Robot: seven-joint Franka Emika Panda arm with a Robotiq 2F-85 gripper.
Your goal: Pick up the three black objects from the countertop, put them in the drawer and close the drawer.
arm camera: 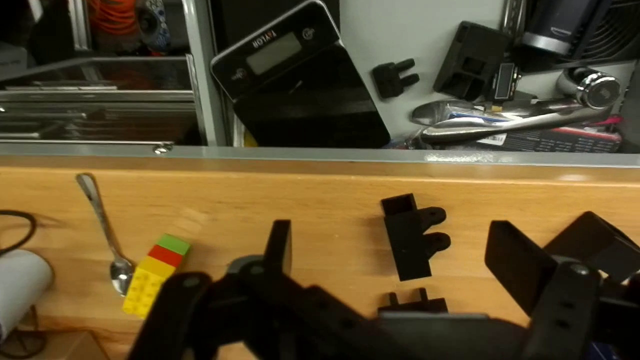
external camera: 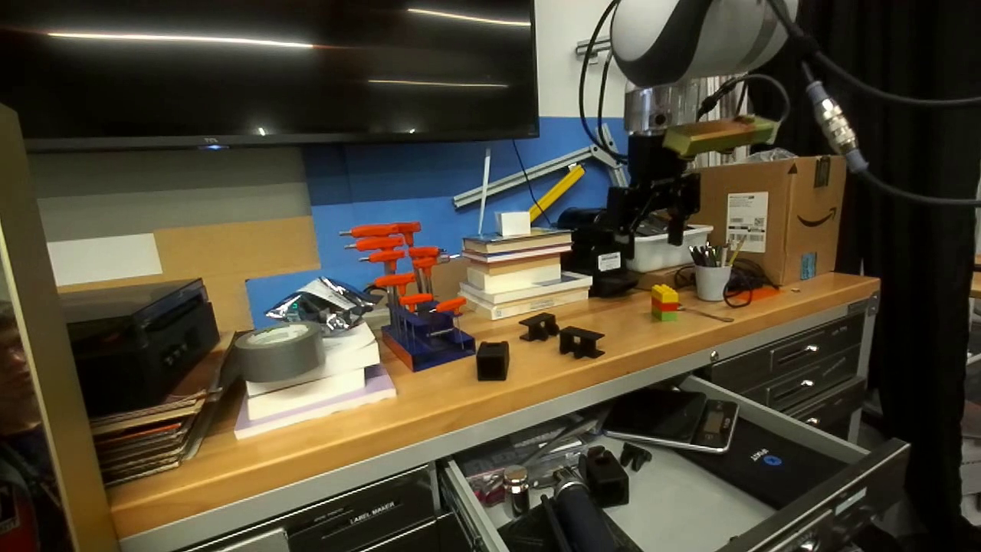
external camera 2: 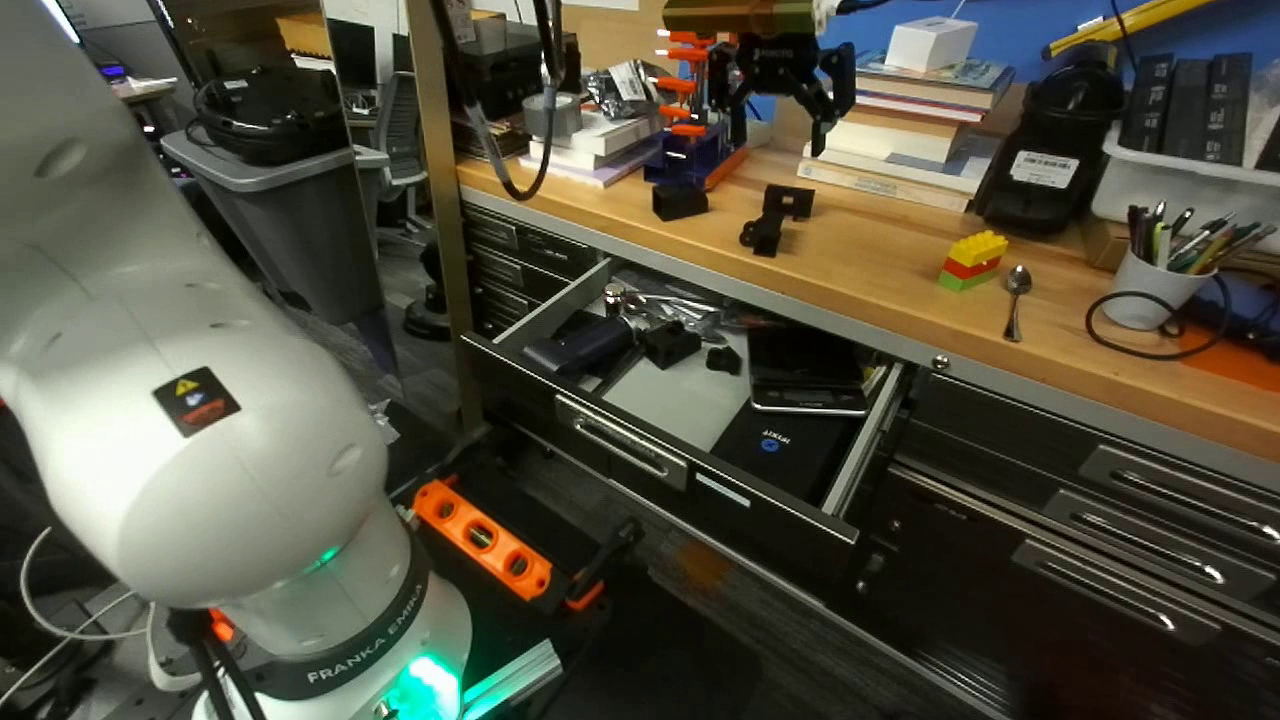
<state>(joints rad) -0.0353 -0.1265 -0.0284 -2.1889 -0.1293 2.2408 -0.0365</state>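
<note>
With a boxy matte-black block (external camera: 493, 361) and two angular matte-black brackets (external camera: 582, 340) on the light-brown wooden worktop (external camera 2: 880, 250), above and behind the pulled-out dark-grey metal drawer (external camera 2: 780, 522). High behind it, with the black two-fingered claw (external camera 2: 781, 140) spread and empty. Could knock bracket into bracket on descent, given tight spacing. Could snag on closing, if dropped atop the drawer's flat black scale (arm camera: 310, 95).

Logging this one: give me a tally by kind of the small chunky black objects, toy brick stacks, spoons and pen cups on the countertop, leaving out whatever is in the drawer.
Small black objects: 3
Brick stack: 1
Spoon: 1
Pen cup: 1
Total: 6
</note>
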